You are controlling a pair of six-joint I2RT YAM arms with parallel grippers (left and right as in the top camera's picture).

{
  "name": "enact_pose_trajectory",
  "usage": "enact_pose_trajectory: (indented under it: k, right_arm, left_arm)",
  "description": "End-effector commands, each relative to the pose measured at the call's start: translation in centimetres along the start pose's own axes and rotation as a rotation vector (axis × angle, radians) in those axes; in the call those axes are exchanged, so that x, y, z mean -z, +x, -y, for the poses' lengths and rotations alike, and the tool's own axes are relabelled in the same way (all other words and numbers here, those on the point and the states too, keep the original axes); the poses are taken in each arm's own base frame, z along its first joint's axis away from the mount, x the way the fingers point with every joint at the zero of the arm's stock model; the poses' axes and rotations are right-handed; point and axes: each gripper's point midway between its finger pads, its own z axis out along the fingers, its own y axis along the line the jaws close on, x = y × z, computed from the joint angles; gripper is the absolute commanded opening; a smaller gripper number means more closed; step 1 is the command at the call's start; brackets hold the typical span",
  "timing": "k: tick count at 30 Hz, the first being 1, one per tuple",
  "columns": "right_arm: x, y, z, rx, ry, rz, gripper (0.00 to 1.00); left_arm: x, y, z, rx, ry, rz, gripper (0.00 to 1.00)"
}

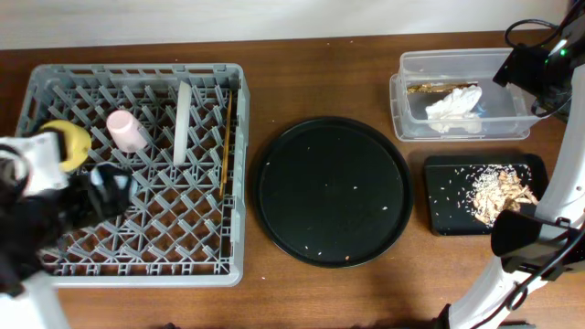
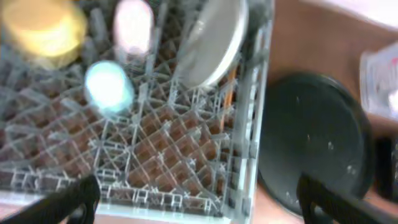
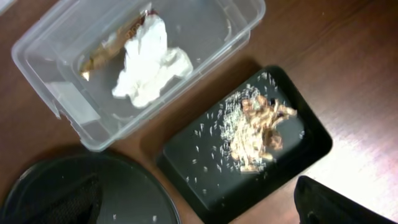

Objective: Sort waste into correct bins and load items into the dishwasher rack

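Note:
The grey dishwasher rack (image 1: 233, 174) holds the yellow bowl (image 1: 66, 142), the pink cup (image 1: 125, 130), the pale plate (image 1: 184, 122) standing on edge, and the chopsticks (image 1: 225, 137) along its right side. The left wrist view shows the light-blue cup (image 2: 109, 86) in the rack below the bowl (image 2: 43, 28). My left gripper (image 1: 105, 194) (image 2: 199, 202) is open and empty above the rack's front part. The beige scraps (image 1: 498, 187) (image 3: 255, 127) lie in the black rectangular tray (image 1: 443, 215) (image 3: 186, 155). The clear tub (image 1: 407, 91) (image 3: 56, 50) stands behind it. My right gripper (image 3: 199, 202) is open and empty, high above the bins.
A crumpled white tissue (image 1: 454, 110) (image 3: 149, 65) and a brown scrap lie in the clear tub. The large round black tray (image 1: 331, 192) (image 2: 317, 137) sits between rack and bins with a few crumbs on it. The right arm stands along the table's right edge.

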Motion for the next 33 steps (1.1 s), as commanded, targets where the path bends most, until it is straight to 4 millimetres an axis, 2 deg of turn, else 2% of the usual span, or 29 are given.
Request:
enact_pose_trajectory:
  k: [1, 3, 5, 7, 12, 15, 17, 20, 26, 30, 33]
  right_arm:
    - [0.2, 0.0, 0.3, 0.003, 0.011, 0.003, 0.99]
    - [0.2, 0.0, 0.3, 0.003, 0.011, 0.003, 0.99]
    - [0.2, 0.0, 0.3, 0.003, 0.011, 0.003, 0.99]
    - [0.2, 0.0, 0.3, 0.003, 0.011, 0.003, 0.98]
    - [0.2, 0.0, 0.3, 0.003, 0.011, 0.003, 0.99]
    - [0.2, 0.0, 0.3, 0.003, 0.011, 0.003, 0.99]
    - [0.2, 0.0, 0.3, 0.003, 0.011, 0.003, 0.98]
    - [0.2, 0.0, 0.3, 0.003, 0.011, 0.003, 0.99]
    - [0.2, 0.0, 0.3, 0.003, 0.011, 0.003, 0.99]
    - [0.2, 0.0, 0.3, 0.003, 0.011, 0.003, 0.99]
    - [0.2, 0.0, 0.3, 0.003, 0.011, 0.003, 0.99]
  left_arm:
    - [-2.5, 1.8, 4.7, -0.225, 0.123, 0.096, 1.00]
    - [-4.5, 4.3, 6.8, -0.321, 0.193, 0.159, 1.00]
    - [-5.6, 8.8, 7.4, -0.361, 0.236, 0.153, 1.00]
    - [-6.0, 10.3, 7.5, -0.397, 0.245, 0.236, 1.00]
    - [-7.9, 10.6, 7.2, -0.484, 0.225, 0.577, 1.00]
    - [-9.0, 10.0, 6.9, -0.461, 0.226, 0.709, 1.00]
    - [-9.9, 9.6, 5.3, -0.349, 0.172, 0.784, 1.00]
    - [-10.8, 9.8, 3.3, -0.252, 0.100, 0.815, 1.00]
    - [-10.9, 10.5, -0.1, -0.124, -0.048, 0.833, 1.00]
    - [-11.1, 10.8, -0.8, -0.105, -0.088, 0.824, 1.00]
    - [-11.7, 11.8, -1.2, -0.110, -0.100, 0.778, 1.00]
